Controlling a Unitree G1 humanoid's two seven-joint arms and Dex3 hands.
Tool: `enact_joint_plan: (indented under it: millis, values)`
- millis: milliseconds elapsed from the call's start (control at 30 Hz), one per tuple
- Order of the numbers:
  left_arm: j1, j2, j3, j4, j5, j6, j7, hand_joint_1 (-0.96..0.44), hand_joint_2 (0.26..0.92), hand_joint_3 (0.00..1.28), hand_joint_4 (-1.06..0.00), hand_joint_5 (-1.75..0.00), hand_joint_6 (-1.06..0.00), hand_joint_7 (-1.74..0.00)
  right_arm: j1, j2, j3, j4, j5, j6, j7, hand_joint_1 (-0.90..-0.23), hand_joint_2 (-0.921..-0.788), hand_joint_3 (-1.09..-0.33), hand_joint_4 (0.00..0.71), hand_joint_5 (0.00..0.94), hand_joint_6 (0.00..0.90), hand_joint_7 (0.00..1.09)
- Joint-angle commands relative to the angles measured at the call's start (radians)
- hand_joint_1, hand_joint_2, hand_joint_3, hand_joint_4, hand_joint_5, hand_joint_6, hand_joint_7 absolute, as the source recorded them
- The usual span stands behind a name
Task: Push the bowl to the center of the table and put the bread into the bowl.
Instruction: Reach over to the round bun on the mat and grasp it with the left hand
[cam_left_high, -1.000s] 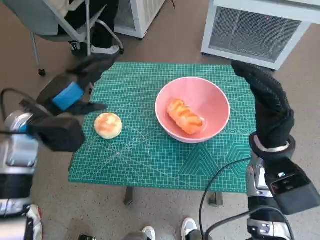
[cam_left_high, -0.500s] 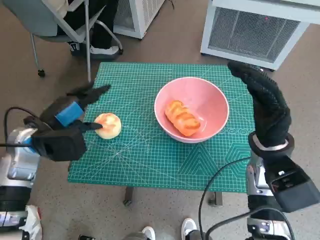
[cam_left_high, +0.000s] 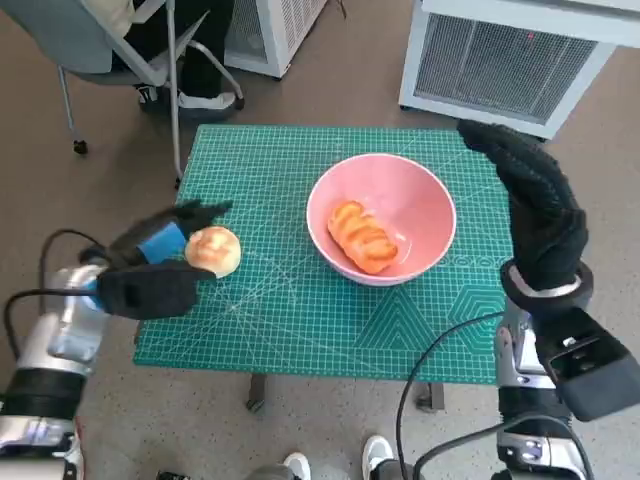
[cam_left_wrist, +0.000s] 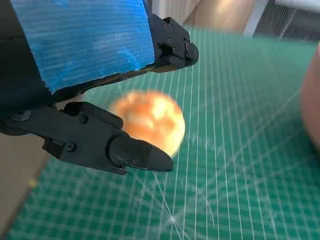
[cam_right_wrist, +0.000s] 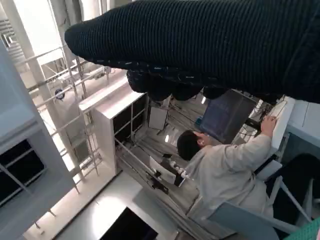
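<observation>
Head view: left hand now lower, fingers around round bread

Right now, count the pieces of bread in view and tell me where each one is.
2. A long loaf lies inside the pink bowl. A round bun sits on the green mat at its left edge, between the left hand's fingers. None looks hidden.

- The round golden bread roll is blurred in my left wrist view.
- My left hand hides the roll's near edge; contact is unclear.
</observation>
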Motion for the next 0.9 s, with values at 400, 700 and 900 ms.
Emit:
enact_joint_plan:
  millis: [400, 700, 900]
  values:
    - [-0.143, -0.094, -0.115, 0.364, 0.101, -0.038, 0.173, -0.04, 0.915, 0.04, -0.58, -0.05, -0.63, -0.10, 0.003, -0.010, -0.002, 0.010, 0.002, 0.007, 0.020, -0.590, -0.921, -0.786, 0.285, 0.005, -0.001, 0.67]
    - [-0.148, -0.080, -0.117, 0.398, 0.109, -0.129, 0.328, 0.00, 0.920, 0.15, -0.62, -1.12, -0.52, -1.17, 0.010, -0.017, -0.006, 0.001, 0.008, 0.010, 0.022, -0.591, -0.921, -0.788, 0.284, 0.005, -0.001, 0.67]
    - [-0.123, -0.051, -0.073, 0.258, 0.081, -0.151, 0.341, 0.00, 0.921, 0.13, -0.63, -1.21, -0.55, -1.24, 0.011, -0.017, -0.009, -0.004, 0.005, 0.015, 0.017, -0.594, -0.921, -0.789, 0.283, 0.004, -0.001, 0.67]
